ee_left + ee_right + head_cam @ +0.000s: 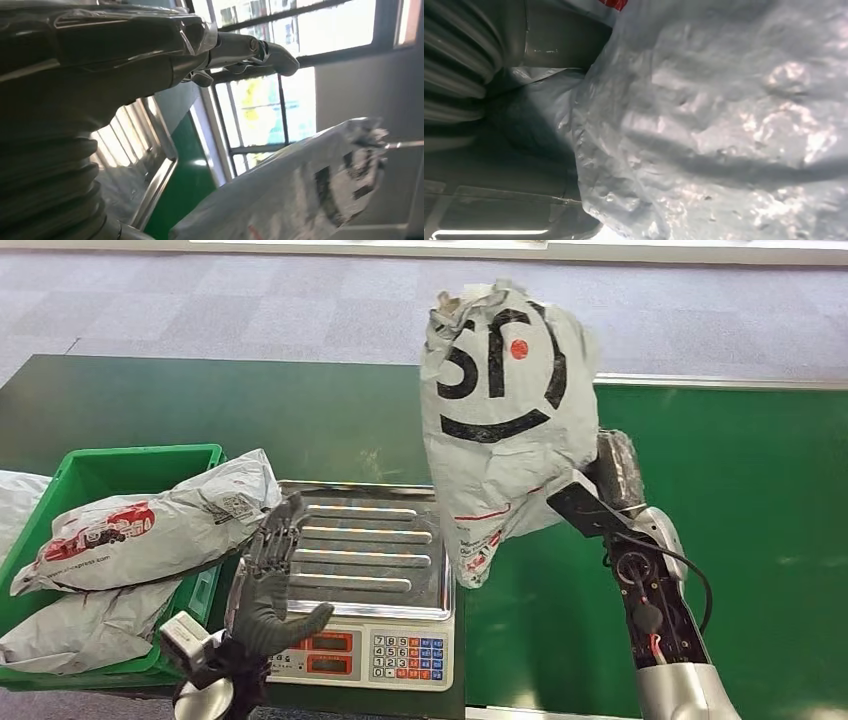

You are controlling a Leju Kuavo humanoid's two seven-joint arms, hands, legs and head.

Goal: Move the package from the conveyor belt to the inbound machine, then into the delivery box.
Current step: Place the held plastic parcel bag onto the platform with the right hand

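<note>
1. The grey package (505,430), printed with black lettering and a red dot, was held upright in the air by the right hand (612,472), its lower end hanging just above the right edge of the scale's steel tray (365,540).
2. The right hand was largely hidden behind the package; in the right wrist view, crumpled grey film (724,125) was seen pressed close against the hand's cover (469,65), the fingers being concealed.
3. The left hand (268,585) was raised at the tray's left edge, empty, with its fingers extended and parted.
4. The ribbed tray surface between the two hands was left unoccupied; the keypad and red displays (370,652) lay along the scale's near edge.
5. The green crate (120,465), just left of the scale, was occupied by two grey mailers (150,530), the upper one overhanging the crate's rim toward the tray.
6. Open green belt (760,510) was seen to the right of the package.
7. In the left wrist view, the tray's raised rim (160,180), windows (280,100) and the package's side (310,185) were shown from low down.
</note>
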